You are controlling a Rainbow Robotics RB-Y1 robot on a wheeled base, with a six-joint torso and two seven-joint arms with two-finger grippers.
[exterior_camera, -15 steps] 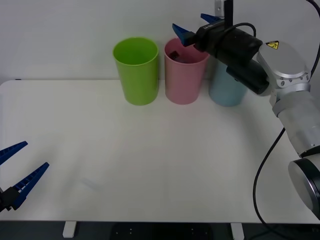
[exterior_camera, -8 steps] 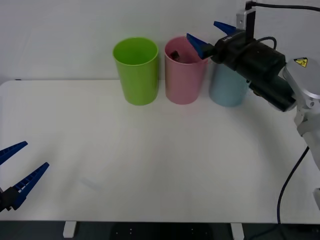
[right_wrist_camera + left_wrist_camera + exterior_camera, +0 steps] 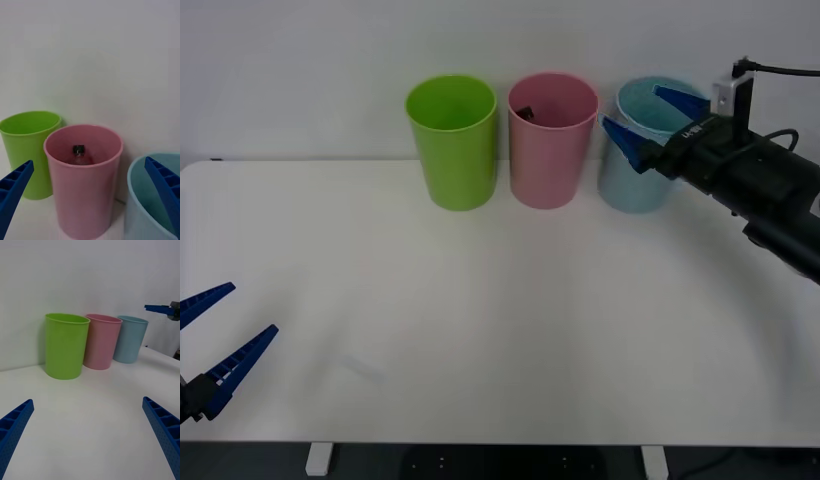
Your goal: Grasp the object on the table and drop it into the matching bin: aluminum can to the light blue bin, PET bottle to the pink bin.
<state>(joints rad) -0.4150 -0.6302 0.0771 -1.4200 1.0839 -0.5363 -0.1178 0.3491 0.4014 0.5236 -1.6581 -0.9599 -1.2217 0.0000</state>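
PET bottle (image 3: 78, 155) found inside the pink bin (image 3: 552, 140), its black cap and clear neck visible below the rim in the right wrist view; only a dark spot of it shows past the rim in the front view. Three bins stand in a row at the 12 o'clock edge of the worktop (image 3: 480, 320), close against the white wall: green bin (image 3: 453, 140) toward 11 o'clock, pink bin in the middle, light blue bin (image 3: 642, 150) toward 1 o'clock. Green and pink bins stand just beside each other; a narrow gap separates pink from light blue. Right gripper (image 3: 650, 125) hangs at about 2 o'clock, over the rim of the light blue bin, jaws spread wide and holding nothing; one blue fingertip lies above the bin's mouth, the other in front of its near wall. Its black wrist housing and cable extend off toward 3 o'clock, covering part of the light blue bin's side. Left gripper (image 3: 215, 340) sits parked at the 8 o'clock edge, well above the worktop, jaws released and empty, well apart from the bins. Nothing lies between it and the row of bins.
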